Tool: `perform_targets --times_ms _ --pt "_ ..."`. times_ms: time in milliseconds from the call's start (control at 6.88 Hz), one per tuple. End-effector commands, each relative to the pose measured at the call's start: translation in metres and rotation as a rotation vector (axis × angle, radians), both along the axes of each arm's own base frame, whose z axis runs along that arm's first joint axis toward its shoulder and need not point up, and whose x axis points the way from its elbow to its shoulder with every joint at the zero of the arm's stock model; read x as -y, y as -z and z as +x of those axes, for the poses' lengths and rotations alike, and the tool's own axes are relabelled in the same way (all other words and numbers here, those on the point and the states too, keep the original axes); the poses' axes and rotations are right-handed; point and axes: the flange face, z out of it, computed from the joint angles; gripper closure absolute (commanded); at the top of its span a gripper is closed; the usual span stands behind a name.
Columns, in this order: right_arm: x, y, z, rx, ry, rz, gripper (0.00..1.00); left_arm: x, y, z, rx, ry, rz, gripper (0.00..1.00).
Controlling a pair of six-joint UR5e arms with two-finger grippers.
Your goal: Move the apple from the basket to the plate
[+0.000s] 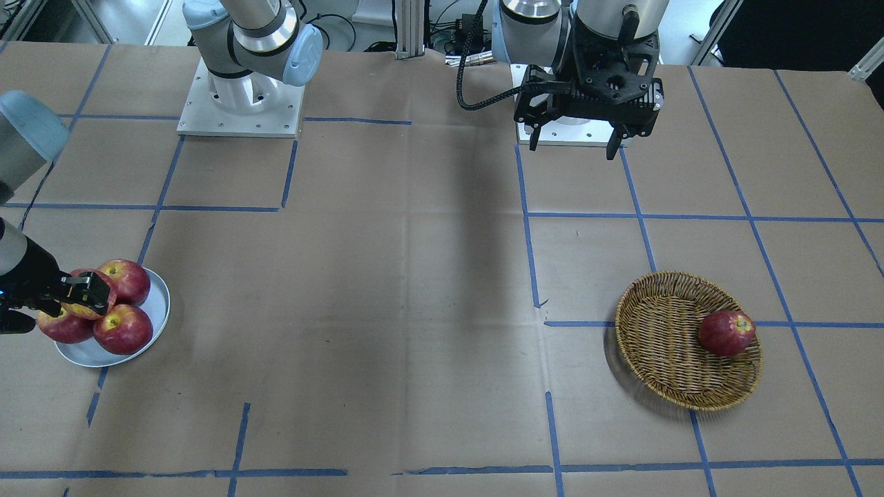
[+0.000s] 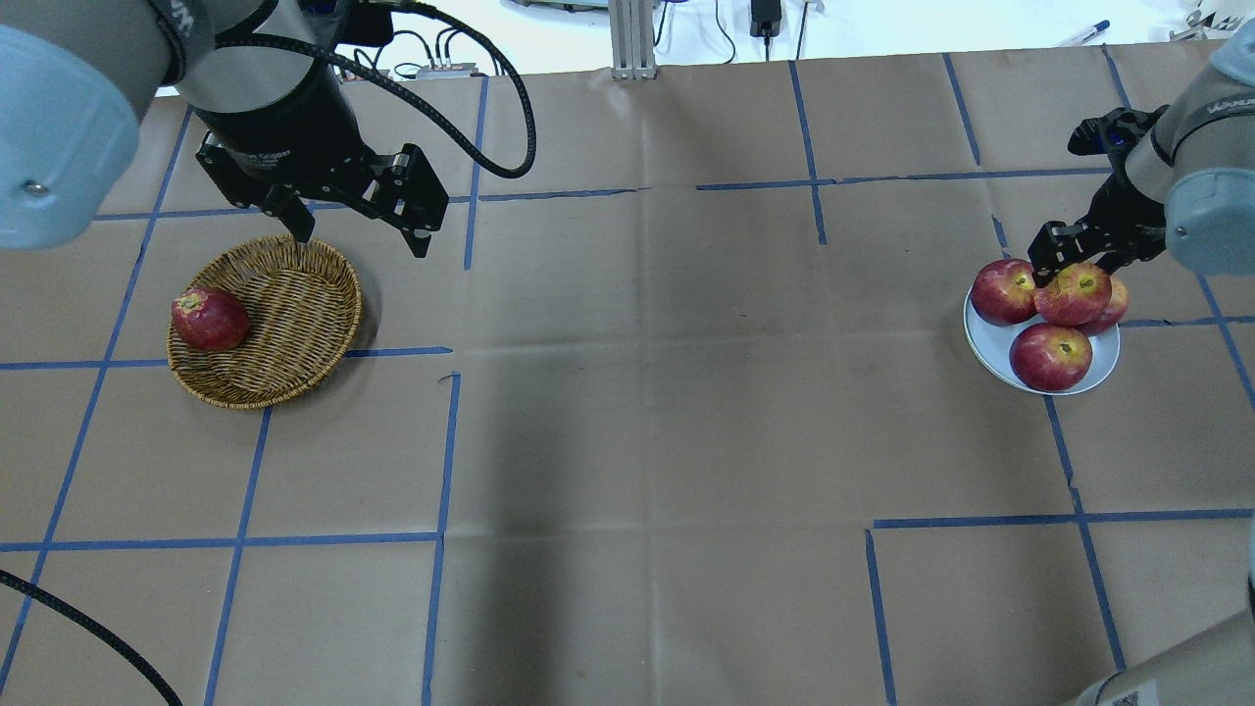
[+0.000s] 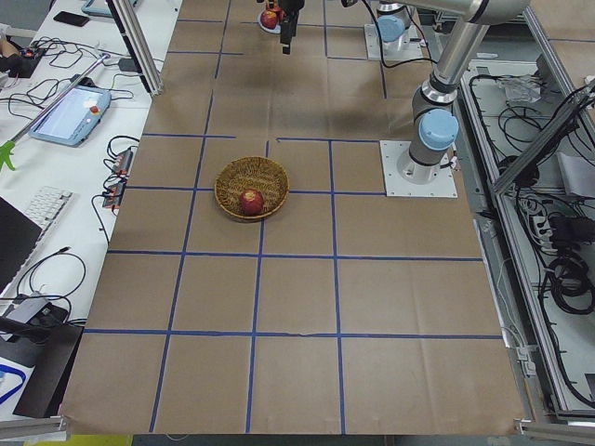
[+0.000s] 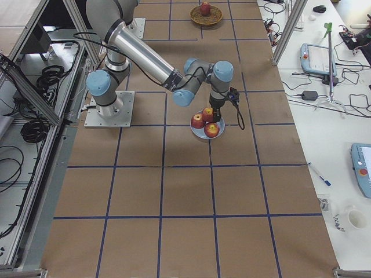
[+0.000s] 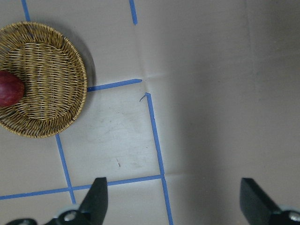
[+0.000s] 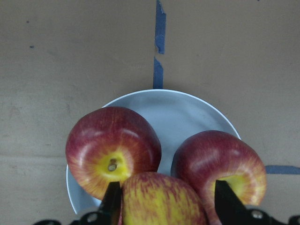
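Nearly done: right gripper [image 6: 165, 202] is releasing the apple [image 2: 1077, 294] over the plate [image 6: 187, 112] by the table's right edge. Left gripper [image 5: 171, 197] gapes empty.

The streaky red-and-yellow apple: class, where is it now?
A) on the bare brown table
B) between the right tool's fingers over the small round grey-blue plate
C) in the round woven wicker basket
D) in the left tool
B: the streaky red-and-yellow apple sits between the fingers of the right tool over the small round grey-blue plate; the round woven wicker basket holds only a dark red apple.
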Motion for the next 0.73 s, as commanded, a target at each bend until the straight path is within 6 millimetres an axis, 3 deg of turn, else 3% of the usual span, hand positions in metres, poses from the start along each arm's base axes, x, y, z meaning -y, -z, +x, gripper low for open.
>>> perform_targets --times_ms 0,145,291,436,581 --pt "-0.002 -0.013 0.0 -0.004 0.002 -0.006 0.0 0.0 0.0 0.0 0.0 0.0 0.0 0.01" --pt "-0.006 -0.032 0.003 -0.009 0.004 -0.022 0.0 0.0 0.0 0.0 -0.001 0.0 0.0 0.01" --pt "-0.008 -0.066 0.013 -0.011 -0.001 -0.038 0.0 0.0 0.0 0.0 0.0 0.0 0.0 0.01" --pt "-0.01 -0.103 0.029 0.002 -0.022 -0.025 0.0 0.0 0.0 0.0 0.0 0.0 0.0 0.01" --pt "-0.016 -0.128 0.062 0.02 -0.016 0.023 0.0 0.0 0.0 0.0 0.0 0.0 0.0 0.01"
